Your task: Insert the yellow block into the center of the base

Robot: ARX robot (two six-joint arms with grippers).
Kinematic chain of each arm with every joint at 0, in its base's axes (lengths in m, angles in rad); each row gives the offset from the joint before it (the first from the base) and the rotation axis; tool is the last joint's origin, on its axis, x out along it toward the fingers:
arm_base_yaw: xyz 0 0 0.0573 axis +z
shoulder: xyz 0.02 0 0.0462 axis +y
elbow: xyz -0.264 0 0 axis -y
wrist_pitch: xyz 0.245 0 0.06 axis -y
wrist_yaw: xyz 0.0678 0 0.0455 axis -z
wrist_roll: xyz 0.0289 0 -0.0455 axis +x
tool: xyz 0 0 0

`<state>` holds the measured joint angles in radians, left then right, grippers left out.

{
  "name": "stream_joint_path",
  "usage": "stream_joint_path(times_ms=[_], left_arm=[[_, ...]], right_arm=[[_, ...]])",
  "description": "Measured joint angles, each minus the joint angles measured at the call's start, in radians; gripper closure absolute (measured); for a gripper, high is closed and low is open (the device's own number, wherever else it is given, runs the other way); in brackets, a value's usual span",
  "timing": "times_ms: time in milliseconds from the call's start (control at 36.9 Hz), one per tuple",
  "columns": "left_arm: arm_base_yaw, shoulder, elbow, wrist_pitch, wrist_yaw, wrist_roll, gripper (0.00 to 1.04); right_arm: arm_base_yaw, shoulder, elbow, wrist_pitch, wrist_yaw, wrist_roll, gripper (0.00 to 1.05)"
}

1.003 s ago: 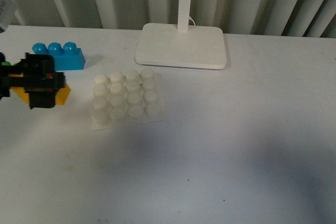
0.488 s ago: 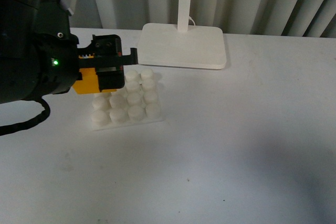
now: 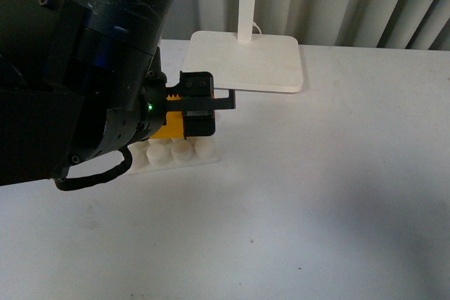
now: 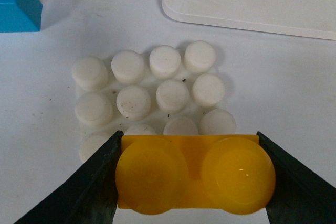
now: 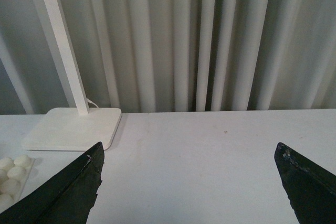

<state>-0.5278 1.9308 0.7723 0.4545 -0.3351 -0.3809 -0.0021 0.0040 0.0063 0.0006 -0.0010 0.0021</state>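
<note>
A smooth white table [image 3: 316, 194] is backed by pleated pale curtains [image 5: 210, 40]. A glossy yellow block [image 4: 152, 174] with two domed studs is clamped in the left gripper [image 4: 191, 179], over an edge row of the round-studded white base [image 4: 173, 95] beneath it. The right gripper [image 5: 189, 156] is spread wide, empty.

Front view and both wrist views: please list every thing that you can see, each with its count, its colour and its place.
yellow block: one, orange-yellow, two studs, held over the near rows of the base.
base: one, white, studded plate, on the table in front of the lamp stand.
blue brick: one, blue, on the table apart from the base; only a corner shows.
lamp stand: one, white, flat foot with upright post, at the back of the table.
table: one, white.
curtain: one, pale grey, pleated, behind the table.
left tool: one, black, closed on the yellow block.
right tool: one, black, open and empty, over bare table.
</note>
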Motion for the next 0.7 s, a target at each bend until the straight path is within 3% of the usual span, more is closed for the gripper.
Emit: stream_joint_path(times_ms=[705], left_arm=[[0.003,0.113,0.100,0.011,-0.034,-0.020,0.39]], right_arm=[[0.000,0.000,0.000,0.000,0.000,0.000,0.09]])
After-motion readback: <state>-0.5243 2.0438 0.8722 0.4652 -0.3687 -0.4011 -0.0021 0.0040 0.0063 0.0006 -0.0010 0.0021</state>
